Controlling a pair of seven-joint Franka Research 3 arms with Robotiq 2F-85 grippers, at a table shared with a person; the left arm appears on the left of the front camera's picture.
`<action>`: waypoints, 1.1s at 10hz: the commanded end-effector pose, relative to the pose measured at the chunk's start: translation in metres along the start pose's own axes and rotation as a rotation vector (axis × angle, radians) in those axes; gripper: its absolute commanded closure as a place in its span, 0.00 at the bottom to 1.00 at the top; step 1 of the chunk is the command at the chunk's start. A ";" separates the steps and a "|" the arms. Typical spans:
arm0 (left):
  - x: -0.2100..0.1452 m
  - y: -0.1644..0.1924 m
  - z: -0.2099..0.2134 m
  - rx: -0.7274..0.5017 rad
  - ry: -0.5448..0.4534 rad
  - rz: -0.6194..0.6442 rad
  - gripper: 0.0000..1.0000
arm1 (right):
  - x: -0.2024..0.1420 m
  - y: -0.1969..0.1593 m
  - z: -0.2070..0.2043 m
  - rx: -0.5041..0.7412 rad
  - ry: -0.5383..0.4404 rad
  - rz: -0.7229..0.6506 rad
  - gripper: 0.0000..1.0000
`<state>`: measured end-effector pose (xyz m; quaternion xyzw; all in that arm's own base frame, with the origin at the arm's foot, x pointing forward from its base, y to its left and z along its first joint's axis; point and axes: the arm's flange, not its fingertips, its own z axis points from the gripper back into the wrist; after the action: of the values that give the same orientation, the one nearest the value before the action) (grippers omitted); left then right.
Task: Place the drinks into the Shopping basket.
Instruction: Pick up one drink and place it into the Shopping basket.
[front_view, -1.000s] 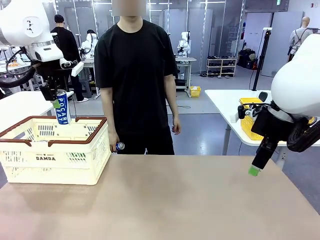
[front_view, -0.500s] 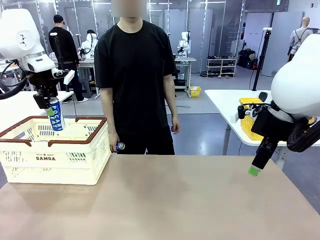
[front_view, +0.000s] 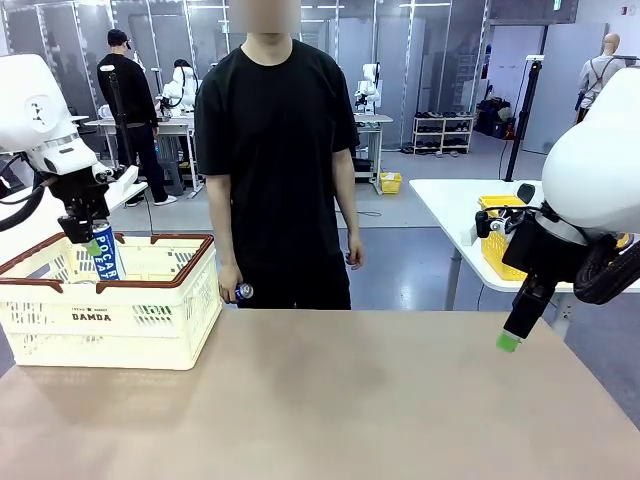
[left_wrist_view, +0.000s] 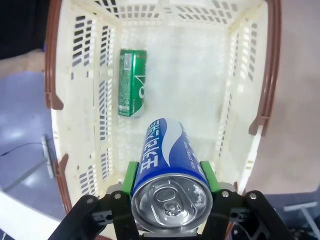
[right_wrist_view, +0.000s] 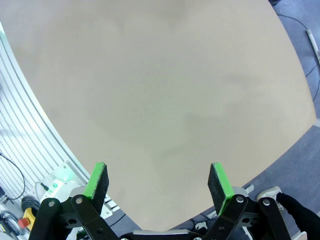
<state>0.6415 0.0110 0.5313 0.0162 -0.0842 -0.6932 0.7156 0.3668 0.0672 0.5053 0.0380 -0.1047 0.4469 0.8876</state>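
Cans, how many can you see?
3. One blue can is held by the left gripper over the basket, one green can lies inside it, and a third can is in the person's hand. Others may be hidden.

We're in a robotics lab, a big open hall, no doubt about it. Two white robot arms, the left arm (front_view: 40, 110) and the right arm (front_view: 600, 160), flank our tan counter (front_view: 350, 400). Beyond it we see a grey floor (front_view: 400, 265), framed partition panels (front_view: 400, 50) and another white work table (front_view: 450, 195) carrying a yellow mesh basket (front_view: 495, 258). A black stand (front_view: 522, 110) rises at the right, a low shelf rack (front_view: 443, 133) sits by the wall, and people (front_view: 125, 90) stand at benches far back.
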 end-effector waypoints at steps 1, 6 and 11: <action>0.004 0.001 0.007 0.007 0.007 0.016 0.42 | -0.001 0.000 0.001 -0.002 0.008 0.000 0.00; 0.002 0.000 0.000 0.001 0.000 0.002 0.42 | -0.001 0.000 0.001 -0.002 0.008 0.000 0.00; -0.036 0.036 -0.062 -0.085 -0.057 0.001 0.42 | -0.001 0.000 0.001 -0.002 0.008 0.000 0.00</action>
<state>0.6735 0.0383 0.4642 -0.0236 -0.0670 -0.6873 0.7229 0.3668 0.0673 0.5053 0.0380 -0.1047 0.4470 0.8876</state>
